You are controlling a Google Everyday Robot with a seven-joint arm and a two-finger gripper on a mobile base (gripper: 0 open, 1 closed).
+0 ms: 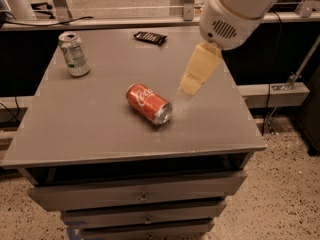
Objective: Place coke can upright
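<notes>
The red coke can lies on its side near the middle of the grey table top, its silver end facing the front right. My gripper hangs from the white arm above the table, just right of the can and slightly behind it. It points down and to the left and is not touching the can. It holds nothing that I can see.
A silver-white can with green markings stands upright at the table's back left. A dark flat packet lies at the back edge. Drawers sit under the table top. Speckled floor lies to the right.
</notes>
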